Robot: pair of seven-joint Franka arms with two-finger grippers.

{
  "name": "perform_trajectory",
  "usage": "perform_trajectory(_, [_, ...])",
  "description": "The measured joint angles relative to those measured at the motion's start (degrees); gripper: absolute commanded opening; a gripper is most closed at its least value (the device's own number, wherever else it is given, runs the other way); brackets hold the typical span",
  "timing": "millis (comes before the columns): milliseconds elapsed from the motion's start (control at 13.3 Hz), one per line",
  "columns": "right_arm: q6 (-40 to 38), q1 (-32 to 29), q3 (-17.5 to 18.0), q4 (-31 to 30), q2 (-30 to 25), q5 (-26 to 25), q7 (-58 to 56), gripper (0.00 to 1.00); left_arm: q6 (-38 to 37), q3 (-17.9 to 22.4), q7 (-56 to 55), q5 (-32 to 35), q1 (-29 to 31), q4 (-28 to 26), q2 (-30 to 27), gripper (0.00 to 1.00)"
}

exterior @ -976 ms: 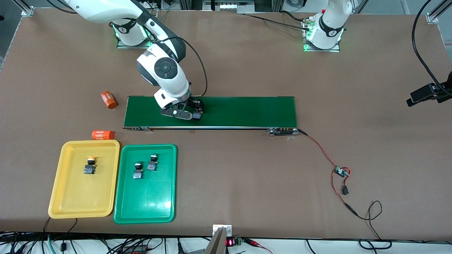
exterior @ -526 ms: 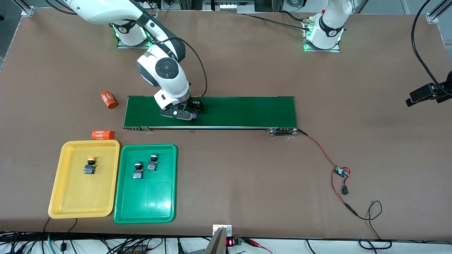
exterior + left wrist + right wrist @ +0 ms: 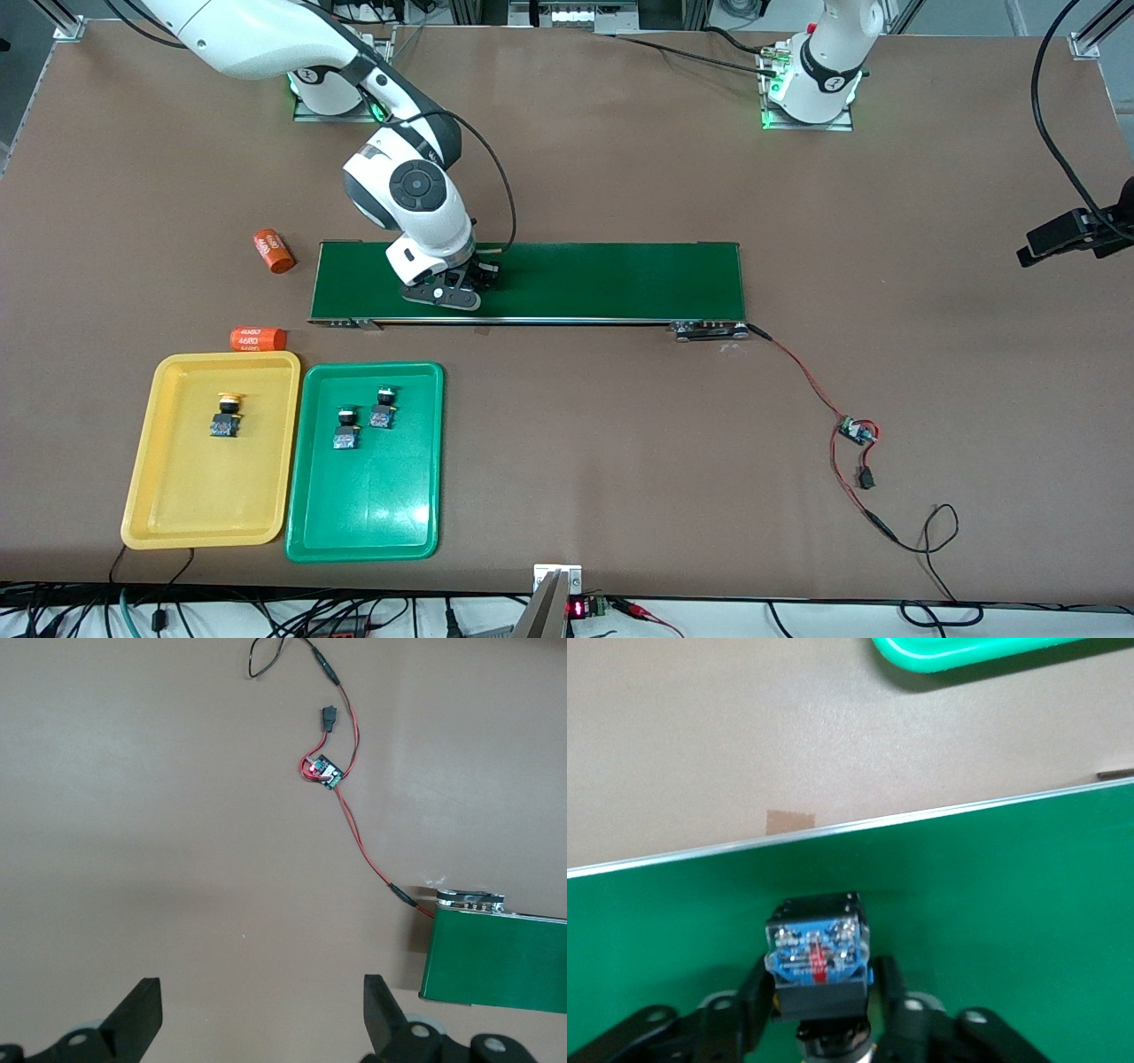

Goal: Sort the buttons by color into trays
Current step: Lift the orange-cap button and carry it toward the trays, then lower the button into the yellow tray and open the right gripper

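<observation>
On the dark-green conveyor belt (image 3: pixel 620 279) my right gripper (image 3: pixel 478 283) is down low and closing on a button (image 3: pixel 818 948). The button's blue-and-clear terminal block shows between the fingers (image 3: pixel 753 1005), and its cap is hidden. The yellow tray (image 3: pixel 204 496) holds one yellow-capped button (image 3: pixel 228 416). Beside it, the green tray (image 3: pixel 363 505) holds two green-capped buttons (image 3: pixel 347 427) (image 3: pixel 384 408). My left gripper (image 3: pixel 263 1010) hangs open over bare table near the belt's end and holds nothing. It waits there.
Two orange cylinders (image 3: pixel 273 251) (image 3: pixel 258 338) lie near the belt's end, toward the right arm's end of the table. A small circuit board with red wires (image 3: pixel 858 431) runs from the belt's other end. A corner of the green tray (image 3: pixel 966 651) shows in the right wrist view.
My right gripper's fingers are closing onto the button on the belt. The hand has shifted slightly toward the right arm's end of the table. The left arm has not moved.
</observation>
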Motion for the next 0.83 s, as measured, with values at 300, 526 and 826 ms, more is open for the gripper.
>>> perform_trajectory(300, [-0.3, -1.7, -0.2, 1.7, -0.1, 0.0, -0.1, 0.03, -2.6, 0.2, 0.0, 0.0, 0.5, 0.0, -0.1, 1.0])
perform_trajectory(526, [-6.2, -2.9, -0.2, 7.3, -0.3, 0.0, -3.2, 0.03, -3.2, 0.4, 0.0, 0.0, 1.8, 0.0, -0.1, 1.0])
perform_trajectory(826, [-16.7, -6.5, -0.7, 18.1, -0.6, 0.8, -18.3, 0.03, -4.1, 0.4, 0.0, 0.0, 2.0, 0.0, -0.1, 1.0])
